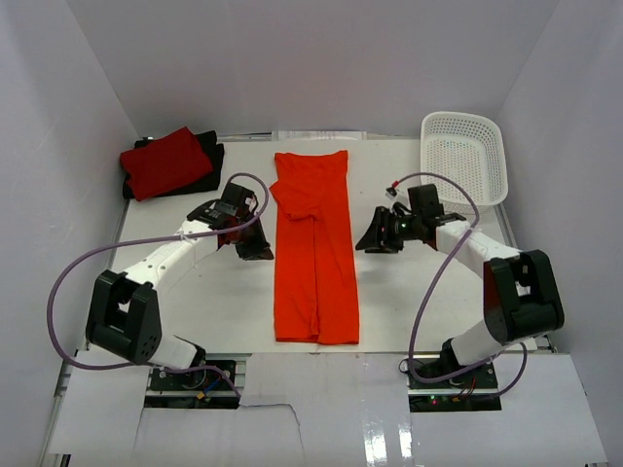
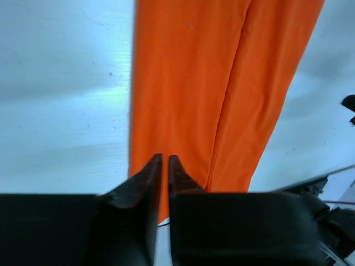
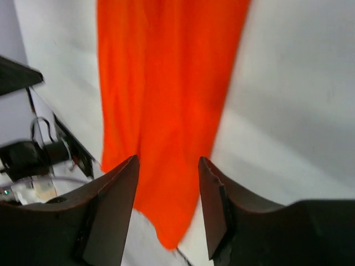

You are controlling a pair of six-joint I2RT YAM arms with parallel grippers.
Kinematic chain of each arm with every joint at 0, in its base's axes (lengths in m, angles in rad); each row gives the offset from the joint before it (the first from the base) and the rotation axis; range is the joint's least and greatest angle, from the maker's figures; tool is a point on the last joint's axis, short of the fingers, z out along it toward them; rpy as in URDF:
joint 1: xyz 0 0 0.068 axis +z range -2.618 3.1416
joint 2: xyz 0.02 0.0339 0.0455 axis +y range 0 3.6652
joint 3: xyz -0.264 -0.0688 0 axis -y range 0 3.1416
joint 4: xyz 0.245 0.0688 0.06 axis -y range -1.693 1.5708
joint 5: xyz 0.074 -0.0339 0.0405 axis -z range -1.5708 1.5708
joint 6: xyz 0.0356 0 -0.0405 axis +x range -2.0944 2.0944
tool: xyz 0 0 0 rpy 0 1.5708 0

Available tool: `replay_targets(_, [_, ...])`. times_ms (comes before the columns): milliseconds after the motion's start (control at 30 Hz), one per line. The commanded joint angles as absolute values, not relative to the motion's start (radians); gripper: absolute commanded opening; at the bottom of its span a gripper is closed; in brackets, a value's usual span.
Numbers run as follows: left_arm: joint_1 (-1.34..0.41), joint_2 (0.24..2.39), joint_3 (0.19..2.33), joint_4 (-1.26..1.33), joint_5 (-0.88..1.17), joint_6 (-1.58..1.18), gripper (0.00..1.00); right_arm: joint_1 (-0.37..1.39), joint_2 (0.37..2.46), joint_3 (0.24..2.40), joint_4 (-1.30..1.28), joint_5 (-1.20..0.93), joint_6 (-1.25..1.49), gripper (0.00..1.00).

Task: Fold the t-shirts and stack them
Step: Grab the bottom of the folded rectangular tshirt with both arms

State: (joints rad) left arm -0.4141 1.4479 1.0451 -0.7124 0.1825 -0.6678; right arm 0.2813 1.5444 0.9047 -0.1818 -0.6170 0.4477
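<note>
Lying at the far left corner of the counter (image 1: 224, 311), 1 crimson t-shirt (image 1: 164, 163) sits folded on 1 black t-shirt (image 1: 213, 156). Left gripper (image 2: 164, 158): narrowed almost to touching, holding nothing, just beside the orange t-shirt (image 1: 313, 253). That shirt lies flat at counter centre, folded into 1 long strip. Right gripper (image 3: 167, 159): jaws apart, empty, near its right edge. White basket (image 1: 465, 156): far right corner.

**A:** what kind of place is this, somebody's home?

**B:** nah, robot lab test cell. White panel walls (image 1: 88, 78) box in a white table (image 1: 224, 302), robot arms (image 1: 161, 263) bolted at its near edge, purple cables (image 1: 50, 297) looping loose, bare electronics (image 1: 195, 377) showing.
</note>
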Motion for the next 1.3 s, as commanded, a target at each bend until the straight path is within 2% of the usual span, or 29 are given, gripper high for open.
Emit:
replay_targets(0, [-0.414, 1.349, 0.957, -0.666, 0.302, -0.658, 0.25, 0.278, 1.386, 0.786, -0.285, -0.615, 0.393, 0.56])
replay_targets(67, [-0.416, 1.251, 0.873, -0.666, 0.317, -0.678, 0.48, 0.281, 1.274, 0.734, -0.32, -0.618, 0.402, 0.61])
replay_targets(167, [-0.422, 1.128, 0.772, -0.661, 0.345, -0.724, 0.61, 0.314, 1.131, 0.629, -0.364, -0.64, 0.448, 0.77])
replay_targets(333, [-0.446, 1.097, 0.672, -0.634, 0.435, -0.778, 0.57, 0.425, 1.055, 0.473, -0.342, -0.65, 0.537, 0.8])
replay_targets(533, [-0.525, 1.068, 0.578, -0.615, 0.471, -0.867, 0.57, 0.525, 1.042, 0.385, -0.336, -0.658, 0.632, 0.8])
replay_targets(733, [-0.557, 1.031, 0.471, -0.606, 0.489, -0.949, 0.57, 0.555, 0.986, 0.295, -0.313, -0.701, 0.713, 0.77])
replay_targets(900, [-0.6, 1.052, 0.423, -0.618, 0.439, -1.002, 0.57, 0.581, 0.942, 0.183, -0.166, -0.723, 0.865, 0.72])
replay_targets(1067, [-0.609, 1.054, 0.393, -0.609, 0.384, -1.06, 0.58, 0.626, 0.916, 0.123, -0.012, -0.674, 1.018, 0.65])
replay_targets(1267, [-0.609, 1.019, 0.371, -0.584, 0.338, -1.129, 0.59, 0.66, 0.931, 0.14, 0.043, -0.592, 1.084, 0.63])
